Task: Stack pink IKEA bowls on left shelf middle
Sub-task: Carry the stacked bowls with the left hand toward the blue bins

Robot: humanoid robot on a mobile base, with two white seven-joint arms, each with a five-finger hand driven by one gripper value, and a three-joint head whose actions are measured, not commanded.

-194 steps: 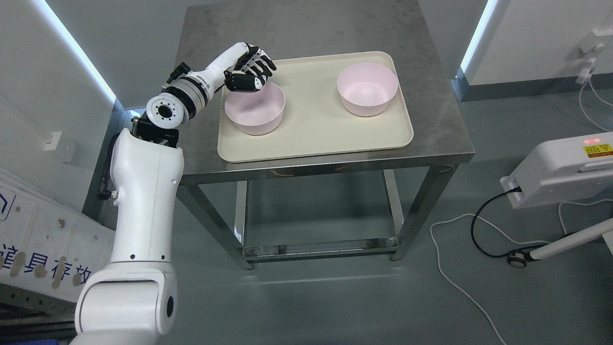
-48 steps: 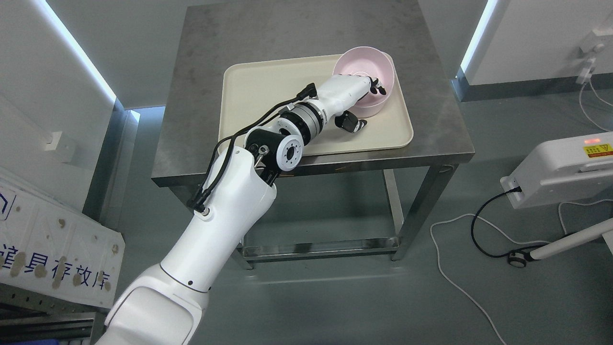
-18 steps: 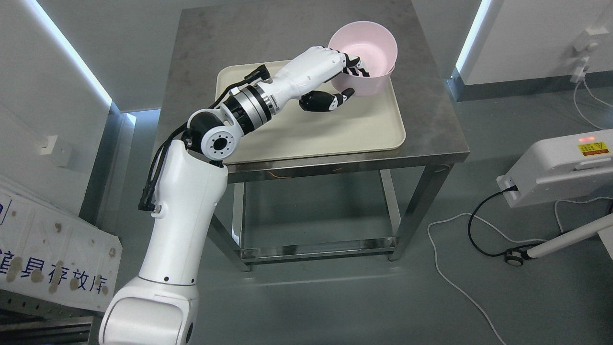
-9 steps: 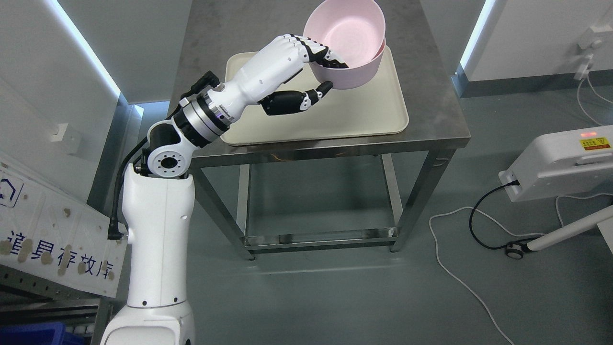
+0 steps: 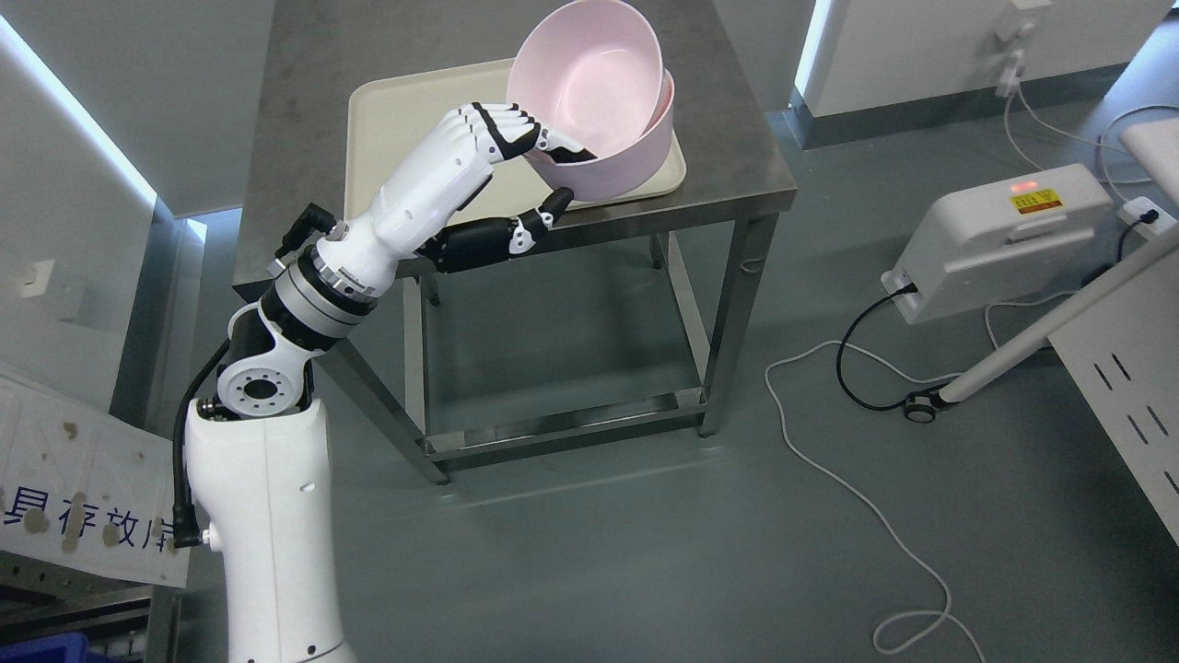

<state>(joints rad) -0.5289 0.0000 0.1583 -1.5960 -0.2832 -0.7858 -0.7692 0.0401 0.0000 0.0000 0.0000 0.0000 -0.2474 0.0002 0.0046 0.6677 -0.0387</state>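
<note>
- fig. — head view, looking down at my left arm, which comes up from the lower left w/ the left hand (image 5: 502, 180) raised over the front of a steel table (image 5: 295, 110).
- left hand: fingers (image 5: 505, 129) curled over the near rim of the pink bowls (image 5: 594, 101), thumb (image 5: 543, 216) pressed under the outer wall; i read this as a closed pinch grip on the stack.
- pink bowls: two nested, one inside the other; the inner rim sits a bit above and left of the outer rim. stack is tilted, opening facing up and toward the camera. it looks held above the tray, but i can't tell whether it clears the tray fully.
- cream tray (image 5: 405, 129): lies on the tabletop, partly hidden by hand and bowls.
- right arm: not visible to me.
- surroundings: white device w/ a lit red indicator (image 5: 1004, 235) on the floor at right, black cable (image 5: 852, 359) plugged into it, white cable (image 5: 866, 506) trailing across the grey floor; white panel w/ blue characters (image 5: 83, 525) at lower left.
- edge of a metal shelf in view at lower left.
</note>
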